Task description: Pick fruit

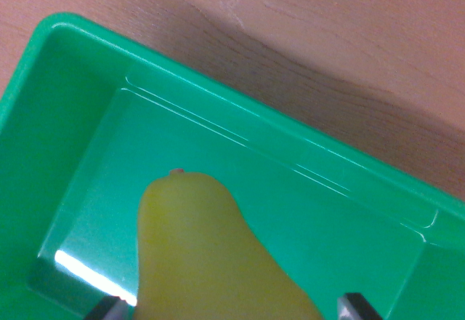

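A yellow pear (203, 254) fills the lower middle of the wrist view, its narrow stem end pointing up. It sits between my gripper's (231, 310) two grey fingertips, one at the lower left (109, 308) and one at the lower right (358, 308). The pear hangs over the inside of a green plastic bin (240, 127). The fingertips flank the pear's wide base, which runs out of the bottom of the picture, so contact with the pear is hidden.
The green bin's rim runs diagonally from the upper left to the right edge. Beyond it lies a reddish-brown wooden tabletop (327, 36). A bright light reflection (87, 269) shows on the bin floor at the lower left.
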Available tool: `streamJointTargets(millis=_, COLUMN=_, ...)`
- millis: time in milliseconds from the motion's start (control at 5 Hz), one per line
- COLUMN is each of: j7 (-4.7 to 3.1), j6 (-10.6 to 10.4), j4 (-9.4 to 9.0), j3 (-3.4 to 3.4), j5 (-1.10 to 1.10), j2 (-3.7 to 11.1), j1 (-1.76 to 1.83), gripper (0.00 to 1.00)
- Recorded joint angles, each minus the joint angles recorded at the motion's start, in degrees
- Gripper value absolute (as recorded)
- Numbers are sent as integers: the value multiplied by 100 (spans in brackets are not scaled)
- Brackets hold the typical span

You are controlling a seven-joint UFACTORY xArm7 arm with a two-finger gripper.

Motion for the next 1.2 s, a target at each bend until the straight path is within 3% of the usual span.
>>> streamJointTargets(millis=1200, j7=3, j6=150, j4=93, j3=0, j5=-1, j2=-57, j1=-1, gripper=100)
